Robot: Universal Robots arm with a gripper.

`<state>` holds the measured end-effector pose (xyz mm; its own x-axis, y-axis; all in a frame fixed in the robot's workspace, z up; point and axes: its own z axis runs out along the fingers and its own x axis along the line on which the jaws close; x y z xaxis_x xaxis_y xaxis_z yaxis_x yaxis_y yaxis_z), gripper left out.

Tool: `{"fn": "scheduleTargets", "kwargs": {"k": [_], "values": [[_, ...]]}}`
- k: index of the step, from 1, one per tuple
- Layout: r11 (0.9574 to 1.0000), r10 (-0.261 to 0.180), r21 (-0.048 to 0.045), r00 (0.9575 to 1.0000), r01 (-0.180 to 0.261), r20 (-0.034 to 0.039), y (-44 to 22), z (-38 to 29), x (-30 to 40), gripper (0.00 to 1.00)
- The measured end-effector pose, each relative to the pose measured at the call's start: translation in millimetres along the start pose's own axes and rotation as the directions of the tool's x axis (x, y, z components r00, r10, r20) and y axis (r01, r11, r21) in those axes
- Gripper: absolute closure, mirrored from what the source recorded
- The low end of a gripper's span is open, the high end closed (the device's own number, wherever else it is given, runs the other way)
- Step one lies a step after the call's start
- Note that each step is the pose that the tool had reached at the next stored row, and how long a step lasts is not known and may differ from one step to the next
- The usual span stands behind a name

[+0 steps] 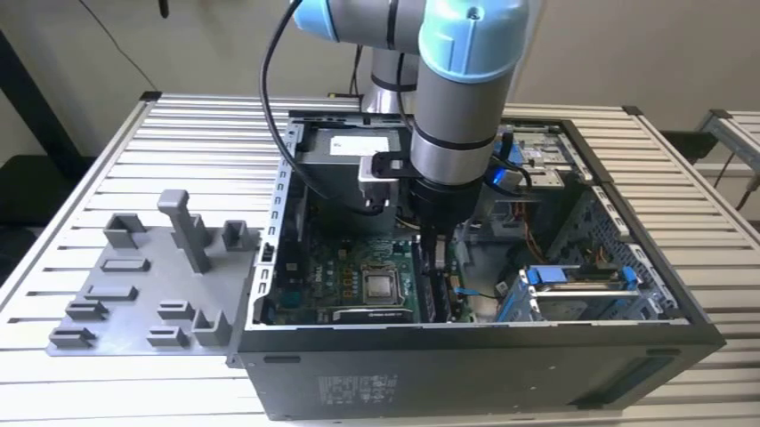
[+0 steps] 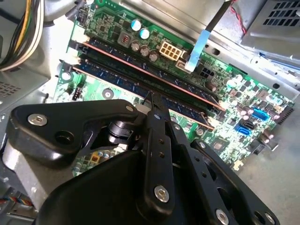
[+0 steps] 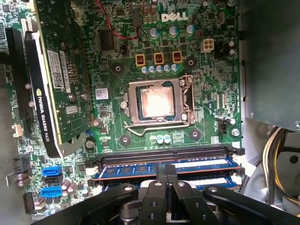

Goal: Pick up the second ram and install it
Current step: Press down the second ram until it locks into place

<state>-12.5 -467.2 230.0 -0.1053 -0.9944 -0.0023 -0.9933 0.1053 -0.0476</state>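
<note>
Pincer (image 1: pixel 436 252) reaches down inside the open case (image 1: pixel 665 334) on the slatted tabletop (image 1: pixel 142 151), over the memory slots beside the processor socket (image 3: pixel 158 103). In both wrist views its black fingers (image 2: pixel 157 110) stand drawn together, tips meeting on the top edge of the second ram (image 3: pixel 140 170), a dark blue stick standing upright in a slot on the green motherboard (image 3: pixel 206 122); whether they pinch it or merely press on it, I cannot tell. In the second wrist view another stick (image 2: pixel 140 65) stands in a parallel slot just beside it. A graphics card (image 3: pixel 61 70) stands beside the socket. A grey tray (image 1: pixel 142 294) lies on the tabletop at the exterior view's left of the case.
</note>
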Motion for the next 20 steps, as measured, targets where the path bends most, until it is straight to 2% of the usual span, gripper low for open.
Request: {"fn": "scheduleTargets", "kwargs": {"k": [4,13,15,16,17,20], "values": [[1.0,0.0,0.0001,1.0,0.0,0.0001,0.0,0.6,0.0,0.89],[1.0,0.0,0.0,1.0,0.0,-0.0004,0.4,9.5,0.1,0.89],[1.0,0.0,0.0,1.0,0.0,-0.0005,0.4,9.5,0.1,0.89],[1.0,0.0,0.0,1.0,0.0,0.0001,0.4,8.3,0.0,0.89],[1.0,0.0,0.0002,1.0,0.0,0.0018,0.2,4.8,-0.3,0.89],[1.0,0.0,-0.0003,1.0,0.0,-0.0001,-0.3,-7.3,0.0,0.89]]}}
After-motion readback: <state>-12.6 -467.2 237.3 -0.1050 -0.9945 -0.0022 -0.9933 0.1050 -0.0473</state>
